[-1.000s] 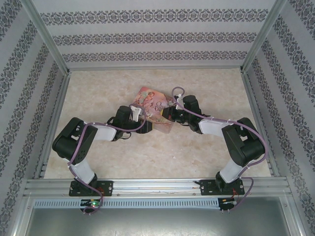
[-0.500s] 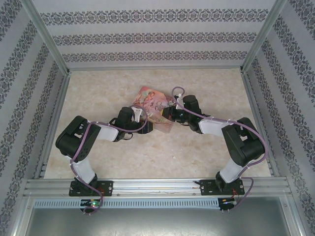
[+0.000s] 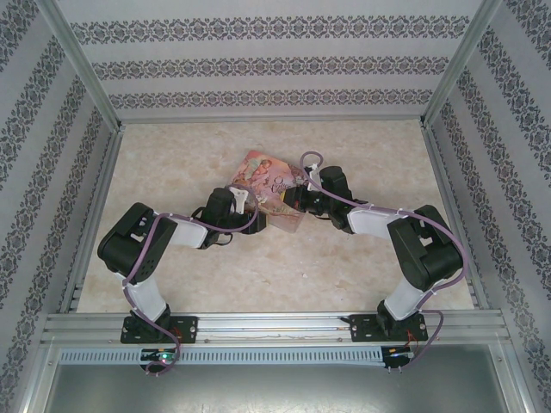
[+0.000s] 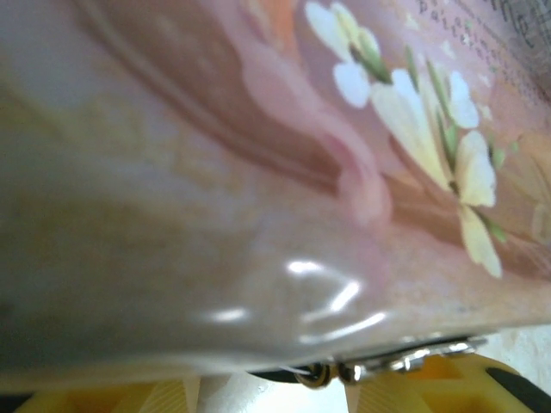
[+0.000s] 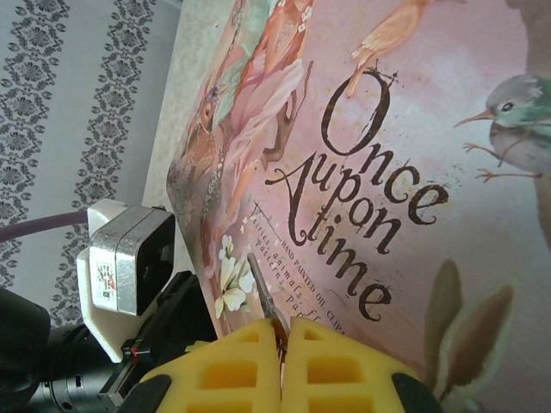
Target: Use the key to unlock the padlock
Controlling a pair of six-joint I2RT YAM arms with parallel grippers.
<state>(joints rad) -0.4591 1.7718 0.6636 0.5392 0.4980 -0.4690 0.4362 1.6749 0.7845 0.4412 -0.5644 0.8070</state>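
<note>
The pink illustrated box (image 3: 269,182) lies mid-table with both arms at its near edge. My right gripper (image 5: 282,331) is shut on the key (image 5: 261,288), whose thin dark blade sticks out over the lid (image 5: 405,155) near the painted flowers. In the top view it (image 3: 294,205) sits at the box's near right side. My left gripper (image 3: 256,220) is at the near left corner; its yellow fingers (image 4: 430,389) stand apart under the box's edge (image 4: 258,284). Small silvery metal links (image 4: 337,372) hang there. The blue-teal padlock is hidden.
Patterned walls and metal frame posts (image 3: 86,77) close in the beige table (image 3: 172,155) on three sides. The left arm's wrist camera block (image 5: 129,258) sits close beside the right gripper. Open table lies to the left, right and behind the box.
The left arm has partly closed its gripper under the box's near left edge. The right arm and box have stayed put.
</note>
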